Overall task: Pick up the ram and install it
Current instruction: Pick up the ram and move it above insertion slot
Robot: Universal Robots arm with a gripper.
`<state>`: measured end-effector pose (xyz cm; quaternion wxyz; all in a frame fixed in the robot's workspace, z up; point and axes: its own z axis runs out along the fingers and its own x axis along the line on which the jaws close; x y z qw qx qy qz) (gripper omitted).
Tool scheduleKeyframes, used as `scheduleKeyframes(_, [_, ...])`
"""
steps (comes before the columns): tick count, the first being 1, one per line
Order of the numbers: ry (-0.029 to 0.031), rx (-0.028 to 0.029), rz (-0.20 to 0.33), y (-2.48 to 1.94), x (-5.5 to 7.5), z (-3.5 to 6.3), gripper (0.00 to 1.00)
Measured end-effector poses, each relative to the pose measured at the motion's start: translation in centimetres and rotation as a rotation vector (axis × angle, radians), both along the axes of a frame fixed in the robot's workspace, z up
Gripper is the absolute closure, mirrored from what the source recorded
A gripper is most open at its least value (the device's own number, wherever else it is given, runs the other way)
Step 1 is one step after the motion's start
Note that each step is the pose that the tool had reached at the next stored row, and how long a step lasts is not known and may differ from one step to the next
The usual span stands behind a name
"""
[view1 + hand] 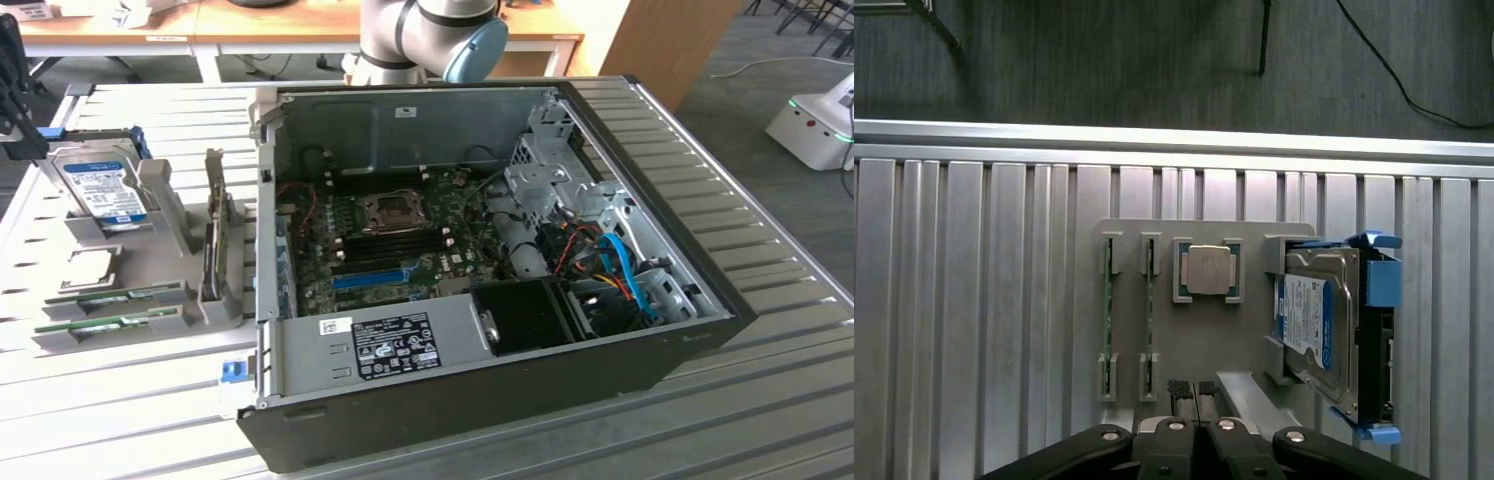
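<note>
Gray ribbed table [120,420] holds a big open computer case [534,380] in the middle. On the exterior view's left sits a gray tray [171,232], with the ram [112,297] lying in its lower-left slots. My hand [1192,388] is clenched and empty by the tray's edge.

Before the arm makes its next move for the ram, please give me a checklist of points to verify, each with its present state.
1. Two thin green ram sticks seated in the grey plastic holder: ok.
2. Jaws empty: ok, nothing is between them.
3. Jaws open for a grasp: not ok, they are shut.
4. Jaws lined up over a stick: not ok, they sit beside both.
5. Black computer case open, green motherboard exposed: ok.
6. Long dark memory slots free: cannot tell.
</note>
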<state>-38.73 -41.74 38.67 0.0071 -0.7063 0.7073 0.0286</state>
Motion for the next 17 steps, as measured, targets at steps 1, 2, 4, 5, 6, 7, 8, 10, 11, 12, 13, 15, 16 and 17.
scheduleKeyframes(1, [0.0000, 0.0000, 0.000, 0.00, 0.00, 0.00, 0.90])
scheduleKeyframes(2, [0.0000, -0.0001, 0.000, 0.00, 0.00, 0.00, 0.90])
scheduleKeyframes(4, [0.0000, -0.0001, 0.000, 0.00, -0.01, 0.00, 0.90])
scheduleKeyframes(5, [-0.0001, 0.0000, 0.000, 0.00, -0.01, 0.00, 0.90])
scheduleKeyframes(6, [-0.0001, 0.0000, 0.000, 0.00, 0.00, 0.00, 0.90])
scheduleKeyframes(7, [-0.0001, -0.0001, 0.000, 0.00, -0.01, 0.00, 0.90])
scheduleKeyframes(8, [-0.0001, -0.0001, 0.000, 0.00, -0.01, -0.02, 0.90])
scheduleKeyframes(10, [-0.0002, 0.0000, 0.000, 0.00, -0.01, -0.09, 0.90])
scheduleKeyframes(11, [-0.0002, 0.0000, 0.000, 0.00, -0.01, -0.13, 0.90])
scheduleKeyframes(12, [-0.0002, 0.0000, 0.000, 0.00, -0.01, -0.19, 0.90])
scheduleKeyframes(13, [-0.0002, 0.0001, 0.000, -0.01, -0.01, -0.26, 0.90])
scheduleKeyframes(15, [-0.0002, 0.0000, 0.000, -0.03, -0.01, -0.46, 0.90])
scheduleKeyframes(16, [-0.0003, 0.0001, 0.000, -0.04, -0.01, -0.59, 0.90])
scheduleKeyframes(17, [-0.0003, 0.0000, 0.000, -0.05, -0.01, -0.72, 0.90])
